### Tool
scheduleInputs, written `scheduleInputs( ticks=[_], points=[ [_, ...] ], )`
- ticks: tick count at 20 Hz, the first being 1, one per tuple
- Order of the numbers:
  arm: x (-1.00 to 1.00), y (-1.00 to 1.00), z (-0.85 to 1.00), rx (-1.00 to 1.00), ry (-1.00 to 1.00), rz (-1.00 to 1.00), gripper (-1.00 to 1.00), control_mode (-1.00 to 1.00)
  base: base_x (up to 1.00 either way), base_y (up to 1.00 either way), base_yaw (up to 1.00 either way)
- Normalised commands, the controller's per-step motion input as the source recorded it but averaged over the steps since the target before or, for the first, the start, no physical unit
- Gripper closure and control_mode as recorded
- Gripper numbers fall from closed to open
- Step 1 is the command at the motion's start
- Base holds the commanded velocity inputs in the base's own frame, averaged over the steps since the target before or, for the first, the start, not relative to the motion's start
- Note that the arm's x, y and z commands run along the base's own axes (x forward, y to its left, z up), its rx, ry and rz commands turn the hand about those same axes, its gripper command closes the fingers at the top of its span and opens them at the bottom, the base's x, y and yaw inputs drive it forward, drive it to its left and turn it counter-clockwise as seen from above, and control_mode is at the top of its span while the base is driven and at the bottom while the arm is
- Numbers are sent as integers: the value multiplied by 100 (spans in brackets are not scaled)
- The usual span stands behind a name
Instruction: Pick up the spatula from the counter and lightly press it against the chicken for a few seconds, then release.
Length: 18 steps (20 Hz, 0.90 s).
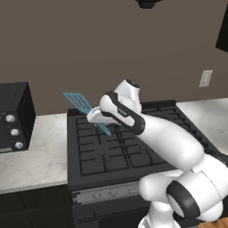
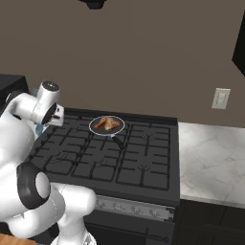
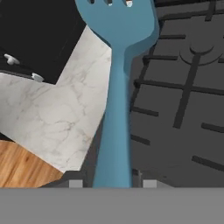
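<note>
A white robot arm reaches over a black gas stove (image 1: 116, 156) set into a pale marble tabletop (image 1: 40, 151). Its gripper (image 1: 95, 116) is closed on the handle of a blue slotted spatula (image 1: 76, 102), holding it in the air above the stove's back left corner. The spatula's flat blade points up and to the left, towards the brown wall, while the end of the handle pokes out below the gripper over the grates. In the hand view, the blue handle runs straight up between the two grey fingertips (image 3: 75, 183) to the blade, with the seam between marble and stove grates beneath it and a strip of wooden floor (image 3: 22, 168) to one side. The chicken (image 2: 107, 123), golden brown, lies in a small dark pan (image 2: 106, 134) on a rear burner near the middle of the stove, well apart from the spatula. A black countertop oven (image 1: 15, 116) with round knobs sits on the tabletop left of the stove.
</note>
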Motion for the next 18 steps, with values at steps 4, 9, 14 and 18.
scheduleInputs(
  ticks=[4, 9, 14, 18],
  points=[
    [0, -37, 13, -13, 0, 19, 100, -100, 0, 0, 0],
    [0, -32, 0, -17, 0, 17, 100, -100, 0, 0, 0],
    [-1, -39, 0, -16, 0, 16, 100, -100, 0, 0, 0],
    [-6, -37, 0, -6, -5, 16, 100, -100, 0, 0, 0]
  ],
)
